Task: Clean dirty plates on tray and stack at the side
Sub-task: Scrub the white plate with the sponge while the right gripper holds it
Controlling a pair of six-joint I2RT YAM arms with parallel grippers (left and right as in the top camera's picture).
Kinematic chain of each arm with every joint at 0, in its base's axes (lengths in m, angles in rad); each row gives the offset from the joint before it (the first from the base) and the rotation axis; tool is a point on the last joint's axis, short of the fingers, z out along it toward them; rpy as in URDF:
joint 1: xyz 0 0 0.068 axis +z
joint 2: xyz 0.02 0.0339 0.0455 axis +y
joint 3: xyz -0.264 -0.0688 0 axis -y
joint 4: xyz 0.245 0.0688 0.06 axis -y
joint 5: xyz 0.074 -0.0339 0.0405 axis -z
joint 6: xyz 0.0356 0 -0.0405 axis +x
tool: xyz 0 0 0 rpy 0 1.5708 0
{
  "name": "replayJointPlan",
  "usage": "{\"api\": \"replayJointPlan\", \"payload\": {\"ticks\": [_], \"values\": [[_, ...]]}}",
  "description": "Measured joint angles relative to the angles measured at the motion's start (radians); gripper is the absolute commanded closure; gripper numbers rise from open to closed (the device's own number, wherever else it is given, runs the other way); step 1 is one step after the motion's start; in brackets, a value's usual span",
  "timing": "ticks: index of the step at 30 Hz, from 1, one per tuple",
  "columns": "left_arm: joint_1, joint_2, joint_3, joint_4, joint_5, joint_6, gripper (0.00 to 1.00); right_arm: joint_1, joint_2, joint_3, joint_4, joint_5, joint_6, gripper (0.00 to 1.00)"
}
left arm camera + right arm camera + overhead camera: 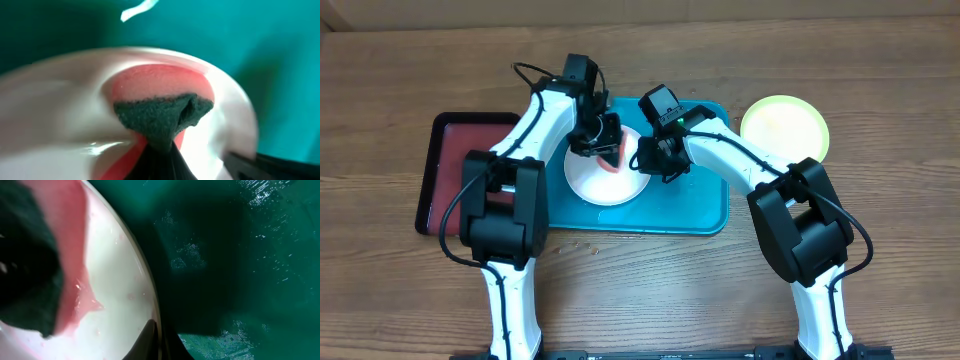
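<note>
**Item 1:** white round plastic plate (600, 185), on the large teal-blue rectangular plastic tray (705, 212), left of centre.
- Handling, by judgement: light, stiff, probably slick. The thin raised rim is the best place to hold it.
- Hold: the right gripper (646, 160) is closed narrowly on that rim at 3 o'clock.
- Tool: the left gripper (605, 147) is pinched tight on a pink sponge with dark green scouring face (160, 117), pressed to the plate near 1 o'clock.

**Item 2:** yellow-green round plastic plate (785, 128), on the wooden table (890, 60) off the tray's 2 o'clock corner.

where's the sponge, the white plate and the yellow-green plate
sponge (161, 114): left wrist view, on its dark green scrubbing pad
white plate (600, 185): overhead view, on the bare inner face
yellow-green plate (785, 128): overhead view, on the middle of the plate
</note>
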Motion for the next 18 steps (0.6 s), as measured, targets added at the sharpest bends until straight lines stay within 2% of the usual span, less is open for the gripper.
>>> {"api": "replayJointPlan", "payload": {"ticks": [5, 9, 13, 18], "values": [[-0.005, 0.005, 0.0, -0.052, 0.059, 0.045, 0.96, 0.0, 0.0, 0.0, 0.0, 0.0, 0.0, 0.96], [-0.012, 0.005, 0.006, -0.142, 0.006, 0.06, 0.96, 0.0, 0.0, 0.0, 0.005, -0.003, 0.0, 0.96], [-0.027, 0.005, 0.023, -0.233, -0.136, 0.063, 0.96, 0.012, 0.0, 0.0, 0.006, -0.018, -0.008, 0.96], [-0.038, 0.003, 0.036, -0.305, -0.418, -0.027, 0.96, 0.03, 0.0, 0.0, 0.01, -0.029, -0.008, 0.96]]}}
